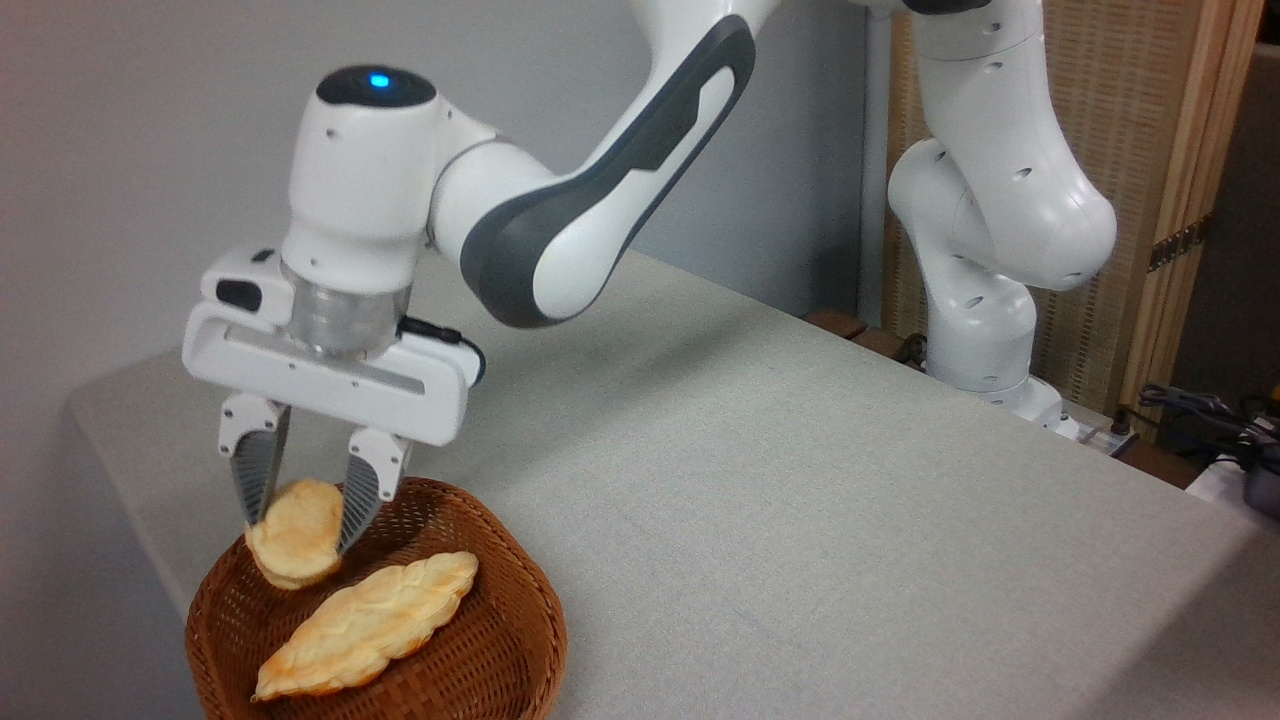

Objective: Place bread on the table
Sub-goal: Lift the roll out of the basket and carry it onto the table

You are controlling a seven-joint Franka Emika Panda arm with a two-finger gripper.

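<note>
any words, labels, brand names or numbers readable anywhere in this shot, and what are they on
None: no readable text appears anywhere in the picture.
The arm and gripper housings show no printed brand or number, only a blue light on the top cap.
The bread, braided loaf, basket and table carry no markings.
The cables and gear at the right edge are too small and blurred to tell.

Behind the rig I see a plain pale grey wall (150, 150), evenly lit. At right stands a folding screen of woven tan panels in light wooden frames (1150, 150), with a metal hinge. Low at far right, dark tangled cables (1210, 410) lie beside something white.
</note>
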